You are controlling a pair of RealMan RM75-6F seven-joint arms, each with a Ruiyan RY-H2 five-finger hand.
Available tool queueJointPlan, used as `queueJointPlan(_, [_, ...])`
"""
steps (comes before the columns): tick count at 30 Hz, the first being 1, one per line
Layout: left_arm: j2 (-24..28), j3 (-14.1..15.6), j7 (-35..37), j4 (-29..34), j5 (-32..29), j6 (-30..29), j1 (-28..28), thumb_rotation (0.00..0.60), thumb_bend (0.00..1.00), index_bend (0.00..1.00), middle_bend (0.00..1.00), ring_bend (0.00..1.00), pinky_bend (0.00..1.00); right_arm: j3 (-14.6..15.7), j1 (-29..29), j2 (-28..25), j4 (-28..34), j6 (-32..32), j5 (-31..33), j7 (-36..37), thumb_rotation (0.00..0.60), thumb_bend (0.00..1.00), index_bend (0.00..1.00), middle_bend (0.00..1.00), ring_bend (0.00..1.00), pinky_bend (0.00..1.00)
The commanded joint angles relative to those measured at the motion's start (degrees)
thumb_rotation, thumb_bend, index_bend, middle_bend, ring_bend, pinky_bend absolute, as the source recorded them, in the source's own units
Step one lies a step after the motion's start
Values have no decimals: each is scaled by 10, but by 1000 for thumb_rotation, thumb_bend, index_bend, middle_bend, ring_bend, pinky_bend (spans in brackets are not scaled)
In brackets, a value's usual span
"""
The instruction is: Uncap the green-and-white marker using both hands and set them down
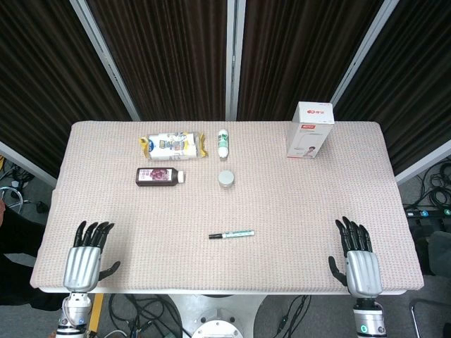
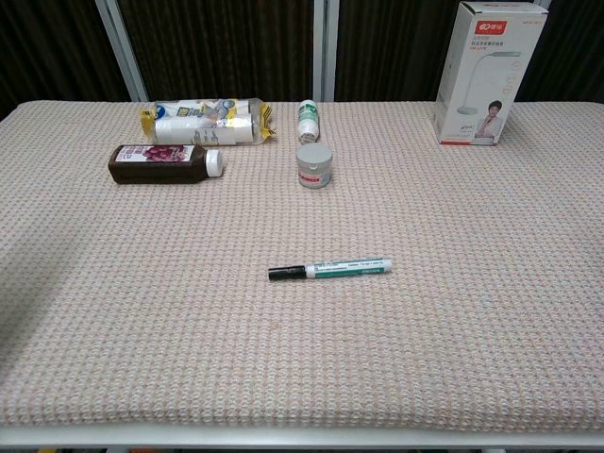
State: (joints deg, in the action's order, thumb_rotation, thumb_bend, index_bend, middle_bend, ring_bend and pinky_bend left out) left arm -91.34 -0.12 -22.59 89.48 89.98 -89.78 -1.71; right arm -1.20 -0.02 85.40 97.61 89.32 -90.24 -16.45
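**A:** What's the head view giving you?

**B:** I see the marker (image 1: 231, 234) lying flat near the middle of the table (image 1: 296, 204), closer to the front edge, its black cap pointing to my left. My left hand (image 1: 86, 259) and right hand (image 1: 359, 262) hover over the front corners, well apart from it, fingers spread and holding nothing.

**A:** And the chest view?

**B:** Neither hand shows there. The marker (image 2: 330, 270) is clearer: a green-and-white barrel with the cap still on. Behind it stand a small jar (image 2: 313, 167), a dark bottle (image 2: 162, 162) on its side and a lamp box (image 2: 489, 68).

**A:** How do you reckon it handles?

**B:** Light and stiff, I'd judge, with smooth plastic that could roll or slip on the woven cloth. It's thin and lies low, so I'd pinch it from above: right hand around the barrel's middle, left on the cap, then pull straight apart along its length.
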Motion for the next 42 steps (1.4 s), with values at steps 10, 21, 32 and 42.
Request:
queueJointPlan(10, [3,-6,-8,19,-9,21,-13,600,0,156,153,117,51,-29,43,-2,61,-42,-3,-91,600,262,101,169,254,454])
queueJointPlan(21, [8,-1,10,22,-20,25,-9,600,0,156,153,117,51,-80,145,13,162,-169,51,-291,600,291,437,457,777,878])
queueJointPlan(32, [8,3,32,9,-23,27,-7,600,0,155,153,116,51,-103,235,99,115,-233,193,-466,600,261,576,537,781,878])
queueJointPlan(42, [7,5,51,-4,-29,32,-6,600,0,156,153,117,51,-102,287,169,50,-222,264,-512,600,235,498,495,761,877])
